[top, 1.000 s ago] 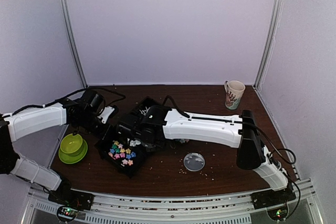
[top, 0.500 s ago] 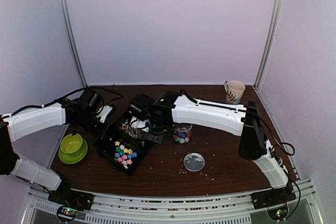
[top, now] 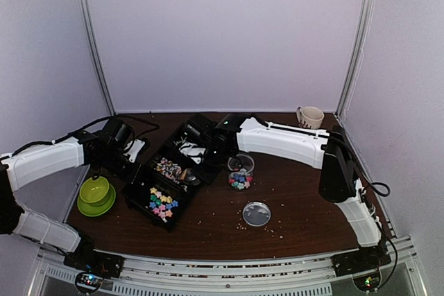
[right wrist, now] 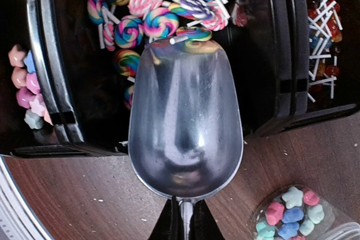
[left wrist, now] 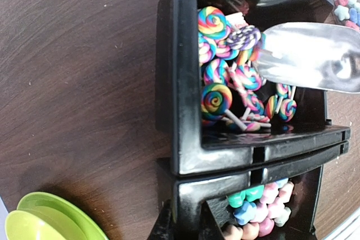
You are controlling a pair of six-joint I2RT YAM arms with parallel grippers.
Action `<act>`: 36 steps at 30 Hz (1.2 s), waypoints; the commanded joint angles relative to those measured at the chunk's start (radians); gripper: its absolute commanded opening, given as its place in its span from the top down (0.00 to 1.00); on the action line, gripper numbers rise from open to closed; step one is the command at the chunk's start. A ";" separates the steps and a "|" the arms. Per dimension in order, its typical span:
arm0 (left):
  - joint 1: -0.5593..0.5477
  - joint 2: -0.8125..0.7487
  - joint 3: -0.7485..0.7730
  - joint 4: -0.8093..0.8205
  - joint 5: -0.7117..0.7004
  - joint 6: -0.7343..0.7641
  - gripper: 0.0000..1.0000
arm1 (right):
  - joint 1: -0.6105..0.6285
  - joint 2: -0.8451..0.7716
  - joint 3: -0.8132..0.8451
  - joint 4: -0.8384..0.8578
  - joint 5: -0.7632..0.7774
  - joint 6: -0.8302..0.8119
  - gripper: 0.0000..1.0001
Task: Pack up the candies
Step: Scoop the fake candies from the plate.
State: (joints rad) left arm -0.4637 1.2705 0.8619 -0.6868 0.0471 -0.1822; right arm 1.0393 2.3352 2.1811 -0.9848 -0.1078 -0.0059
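Observation:
A black compartment tray (top: 139,188) holds the candies: swirl lollipops (left wrist: 233,80) in the middle section, pastel star sweets (left wrist: 260,206) in the near one, thin white-stick pieces (right wrist: 323,15) in the far one. My left gripper (left wrist: 184,226) is shut on the tray's outer wall (left wrist: 181,82), at its left edge (top: 130,164). My right gripper (right wrist: 185,222) is shut on the handle of a metal scoop (right wrist: 185,122). The scoop's bowl looks empty, its lip touching the lollipops (right wrist: 163,4). A clear jar (top: 241,173) with some star sweets (right wrist: 289,217) stands right of the tray.
A green bowl on a green saucer (top: 96,194) sits left of the tray, close to my left arm. The jar's round lid (top: 257,213) lies flat toward the front. A white mug (top: 309,121) stands at the back right. Pale crumbs dot the brown table (top: 291,206).
My right arm has swung away from the tray's near section toward the back, uncovering the jar; the scoop now sits over the lollipop section. My left gripper has stayed on the tray wall.

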 commanded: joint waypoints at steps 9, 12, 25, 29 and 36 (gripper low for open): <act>-0.034 -0.049 0.038 0.119 0.240 0.047 1.00 | 0.062 0.024 -0.041 0.024 -0.082 -0.163 1.00; -0.033 -0.044 0.040 0.118 0.256 0.051 1.00 | 0.053 0.034 -0.028 0.062 -0.040 -0.094 1.00; -0.075 -0.036 0.060 0.087 0.265 0.072 1.00 | 0.033 -0.011 -0.129 0.333 -0.062 0.251 1.00; -0.075 -0.046 0.041 0.107 0.268 0.055 1.00 | 0.024 -0.072 -0.252 0.447 -0.046 0.354 1.00; -0.075 -0.050 0.028 0.120 0.315 0.050 1.00 | 0.025 -0.119 -0.347 0.524 0.084 0.352 1.00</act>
State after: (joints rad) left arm -0.4820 1.2640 0.8619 -0.6815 0.0803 -0.1715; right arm 1.0702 2.2250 1.8744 -0.5888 -0.1329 0.3214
